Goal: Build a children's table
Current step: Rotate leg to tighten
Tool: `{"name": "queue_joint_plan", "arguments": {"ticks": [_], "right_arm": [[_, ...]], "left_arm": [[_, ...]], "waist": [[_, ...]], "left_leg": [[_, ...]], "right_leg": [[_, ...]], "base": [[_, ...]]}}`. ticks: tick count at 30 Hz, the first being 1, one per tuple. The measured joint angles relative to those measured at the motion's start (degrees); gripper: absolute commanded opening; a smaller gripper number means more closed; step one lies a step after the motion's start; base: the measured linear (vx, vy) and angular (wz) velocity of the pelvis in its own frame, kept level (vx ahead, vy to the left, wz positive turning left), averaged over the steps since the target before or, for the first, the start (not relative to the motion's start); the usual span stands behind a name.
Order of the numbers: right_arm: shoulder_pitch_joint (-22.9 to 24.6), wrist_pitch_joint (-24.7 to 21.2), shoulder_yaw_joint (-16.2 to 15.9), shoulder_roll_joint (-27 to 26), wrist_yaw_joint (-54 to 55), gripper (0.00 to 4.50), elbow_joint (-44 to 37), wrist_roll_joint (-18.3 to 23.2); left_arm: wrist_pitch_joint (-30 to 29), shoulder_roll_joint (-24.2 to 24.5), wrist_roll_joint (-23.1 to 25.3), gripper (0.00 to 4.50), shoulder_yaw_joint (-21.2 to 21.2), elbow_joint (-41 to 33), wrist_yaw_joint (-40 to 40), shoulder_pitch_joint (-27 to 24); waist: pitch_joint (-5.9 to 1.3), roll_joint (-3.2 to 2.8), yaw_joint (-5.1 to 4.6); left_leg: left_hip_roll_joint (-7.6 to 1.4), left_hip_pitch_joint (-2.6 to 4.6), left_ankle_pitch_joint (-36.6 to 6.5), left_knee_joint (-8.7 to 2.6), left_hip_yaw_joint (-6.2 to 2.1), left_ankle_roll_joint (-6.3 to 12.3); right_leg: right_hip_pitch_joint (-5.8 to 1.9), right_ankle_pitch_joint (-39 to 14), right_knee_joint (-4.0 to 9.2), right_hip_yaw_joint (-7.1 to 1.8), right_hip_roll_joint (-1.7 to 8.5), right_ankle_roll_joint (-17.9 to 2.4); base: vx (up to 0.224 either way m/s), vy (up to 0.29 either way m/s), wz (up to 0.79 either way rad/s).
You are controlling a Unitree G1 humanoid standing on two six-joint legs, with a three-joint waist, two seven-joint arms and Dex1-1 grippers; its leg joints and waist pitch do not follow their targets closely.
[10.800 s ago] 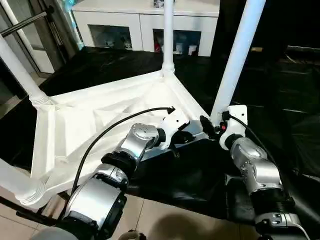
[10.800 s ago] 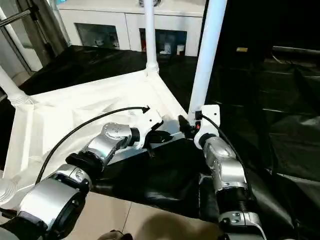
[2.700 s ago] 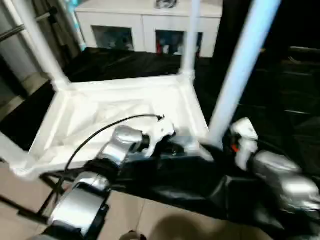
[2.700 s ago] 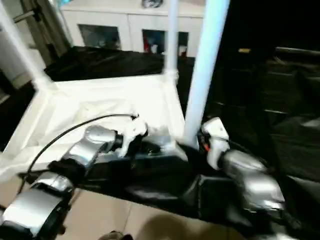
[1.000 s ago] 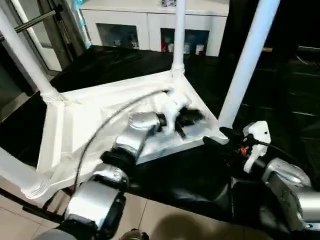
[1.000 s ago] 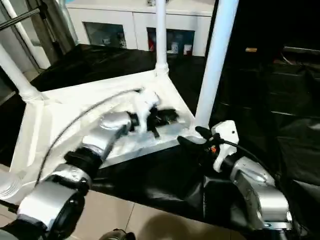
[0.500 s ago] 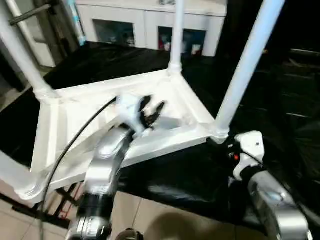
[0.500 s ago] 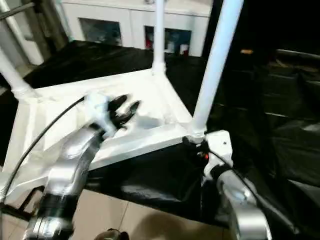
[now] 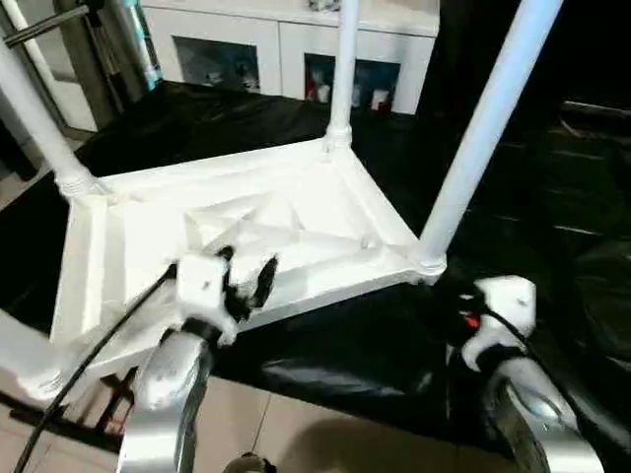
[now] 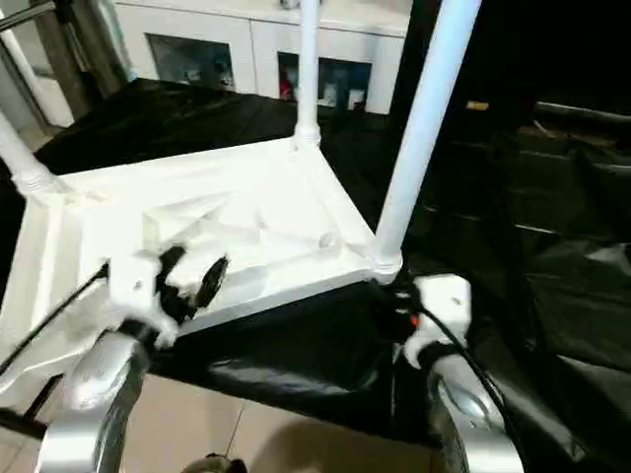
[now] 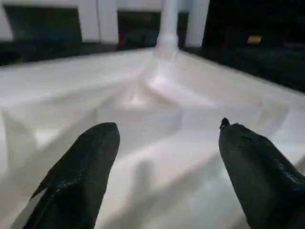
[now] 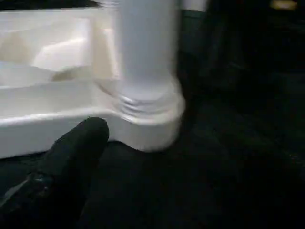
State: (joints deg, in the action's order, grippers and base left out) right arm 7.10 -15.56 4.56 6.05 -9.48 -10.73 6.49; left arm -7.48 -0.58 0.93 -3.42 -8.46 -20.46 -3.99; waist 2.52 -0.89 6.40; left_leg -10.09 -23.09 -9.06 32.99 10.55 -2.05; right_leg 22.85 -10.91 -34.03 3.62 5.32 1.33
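The children's table lies upside down, its ribbed X-braced underside (image 9: pixel 246 222) facing up on a black sheet. All four white legs stand in the corner sockets: far leg (image 9: pixel 342 69), near-right leg (image 9: pixel 483 128), left leg (image 9: pixel 35 118), near-left leg (image 9: pixel 15 350). My left gripper (image 9: pixel 246 268) hovers open over the near edge of the top with nothing between its fingers (image 11: pixel 81 176). Close beside the near-right corner socket (image 12: pixel 147 114) on the black sheet sits my right gripper (image 9: pixel 444 298), apart from the socket.
A white glass-door cabinet (image 9: pixel 286 44) stands behind the table. The black sheet (image 9: pixel 335 345) covers the work surface and drops to a tiled floor (image 9: pixel 296 434) at the near side. Dark covered furniture (image 9: pixel 582 177) lies to the right.
My left gripper has drawn back from the middle of the underside to the near edge, staying open. My right gripper has kept close to the near-right socket.
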Motion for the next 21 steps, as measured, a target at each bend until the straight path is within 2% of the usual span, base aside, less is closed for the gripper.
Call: {"name": "queue_joint_plan", "arguments": {"ticks": [3, 9, 21], "right_arm": [[0.12, 0.86, 0.03, -0.31, 0.78, 4.5, -0.01, -0.03], [2.89, 2.54, -0.72, -0.78, 0.25, 4.5, -0.23, -0.27], [3.82, 6.01, -2.52, -0.83, 0.36, 4.5, 0.7, -1.92]], "left_arm": [[-0.05, -0.16, -0.01, 4.41, 0.17, -0.44, 1.04, -1.43], [-0.11, -0.98, -0.26, 4.41, 1.57, -2.03, 2.17, -4.42], [-0.14, -0.53, -0.01, 4.41, 2.09, -0.81, 4.71, -3.65]], "waist": [[0.01, 0.02, -0.54], [-0.07, 0.16, -1.34], [-0.11, 0.27, -1.39]], "left_leg": [[0.0, 0.07, -0.01, -0.02, -0.01, -0.01], [0.04, 0.08, -0.01, -0.01, -0.03, -0.01], [0.05, 0.11, -0.01, -0.01, -0.05, -0.01]], "right_leg": [[-0.02, 0.03, -0.01, -0.01, -0.02, 0.05], [-0.07, 0.02, 0.04, -0.05, -0.02, 0.07], [-0.08, 0.03, 0.04, -0.07, -0.03, 0.1]], "base": [[0.0, 0.0, 0.0], [0.0, 0.0, 0.0], [0.0, 0.0, 0.0]]}}
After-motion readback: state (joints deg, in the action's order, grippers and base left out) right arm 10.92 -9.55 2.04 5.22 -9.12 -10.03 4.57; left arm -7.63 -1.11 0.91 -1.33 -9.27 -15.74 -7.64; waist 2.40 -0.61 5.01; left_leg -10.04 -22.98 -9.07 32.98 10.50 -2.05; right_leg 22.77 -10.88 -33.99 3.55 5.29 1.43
